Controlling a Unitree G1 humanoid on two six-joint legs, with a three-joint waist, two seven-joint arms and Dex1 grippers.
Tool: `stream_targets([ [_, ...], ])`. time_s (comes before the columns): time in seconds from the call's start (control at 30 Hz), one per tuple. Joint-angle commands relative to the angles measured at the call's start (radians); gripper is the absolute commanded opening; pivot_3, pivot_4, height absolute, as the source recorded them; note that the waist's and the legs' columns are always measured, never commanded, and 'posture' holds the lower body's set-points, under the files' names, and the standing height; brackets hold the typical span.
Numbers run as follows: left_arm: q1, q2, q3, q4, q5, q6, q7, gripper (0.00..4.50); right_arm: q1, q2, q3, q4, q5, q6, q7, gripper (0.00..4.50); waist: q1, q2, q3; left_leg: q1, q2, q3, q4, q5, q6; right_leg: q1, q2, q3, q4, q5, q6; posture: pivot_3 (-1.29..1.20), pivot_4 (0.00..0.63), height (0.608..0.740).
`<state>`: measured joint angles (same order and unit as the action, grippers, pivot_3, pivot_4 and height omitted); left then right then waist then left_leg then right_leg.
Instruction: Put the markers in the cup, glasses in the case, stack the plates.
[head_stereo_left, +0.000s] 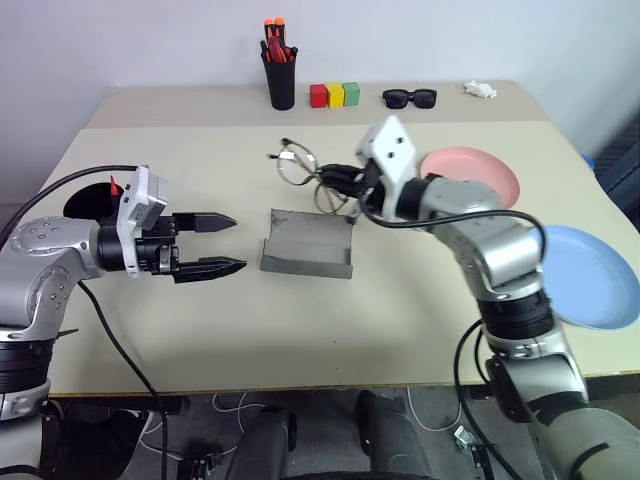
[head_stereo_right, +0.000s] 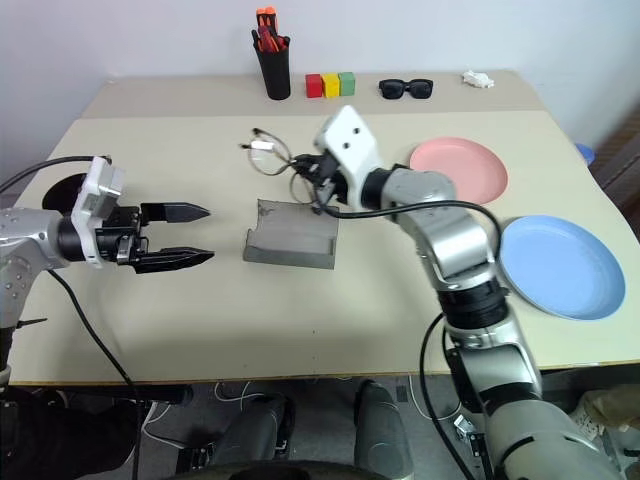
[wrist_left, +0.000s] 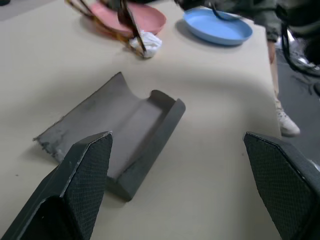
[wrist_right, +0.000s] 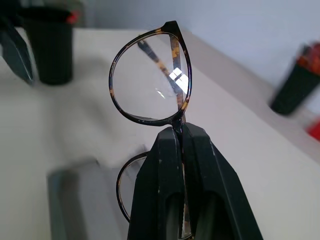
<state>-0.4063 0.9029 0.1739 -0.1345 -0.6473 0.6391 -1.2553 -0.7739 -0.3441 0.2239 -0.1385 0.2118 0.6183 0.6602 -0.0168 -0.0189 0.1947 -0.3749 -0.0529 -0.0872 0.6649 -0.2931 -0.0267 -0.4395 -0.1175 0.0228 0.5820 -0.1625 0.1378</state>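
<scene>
Clamped between the right gripper's (wrist_right: 182, 135) closed fingers, the wire-frame glasses (head_stereo_left: 305, 165) hang mid-frame above the open grey case (head_stereo_left: 307, 243). At left, the left gripper (head_stereo_left: 205, 243) stands wide open and empty. Best practice now: level the frames, lower them slowly into the tray, then release.

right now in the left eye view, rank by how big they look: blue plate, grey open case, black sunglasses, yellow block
1. Light blue round plastic plate, though it sits nearer the camera than the rest.
2. Grey open hard-shell case.
3. Black-framed sunglasses.
4. Yellow block, smallest.
</scene>
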Motion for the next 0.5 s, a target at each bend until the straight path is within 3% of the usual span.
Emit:
stream_targets([
  [0.03, 0.009, 0.024, 0.049, -0.026, -0.019, -0.01, 0.002, 4.29, 0.032, 0.006, 0.045, 0.037, -0.052, -0.067, -0.006, 0.07, 0.0, 0.0, 0.0, 0.0, 0.0, 0.0, 0.0, 0.0, 0.0, 0.0, 0.0, 0.0, 0.0, 0.0, 0.0, 0.0, 0.15, 0.74],
  [0.17, 0.033, 0.028, 0.062, -0.033, -0.024, -0.009, 0.004, 4.29, 0.062, 0.032, 0.07, 0.084, -0.077, -0.095, -0.019, 0.07, -0.005, 0.0, 0.0, 0.0, 0.0, 0.001, 0.0, 0.0, 0.0, -0.001, 0.0, 0.0, 0.001, 0.0, 0.0, 0.0, 0.15, 0.74],
  [0.5, 0.039, 0.024, 0.054, -0.028, -0.016, -0.038, 0.004, 4.29, 0.104, -0.022, 0.174, 0.083, -0.194, -0.12, 0.041, 0.07, -0.005, 0.0, 0.0, 0.0, 0.0, 0.001, 0.0, 0.0, -0.001, -0.001, 0.0, 0.0, 0.001, 0.0, 0.0, 0.0, 0.15, 0.74],
])
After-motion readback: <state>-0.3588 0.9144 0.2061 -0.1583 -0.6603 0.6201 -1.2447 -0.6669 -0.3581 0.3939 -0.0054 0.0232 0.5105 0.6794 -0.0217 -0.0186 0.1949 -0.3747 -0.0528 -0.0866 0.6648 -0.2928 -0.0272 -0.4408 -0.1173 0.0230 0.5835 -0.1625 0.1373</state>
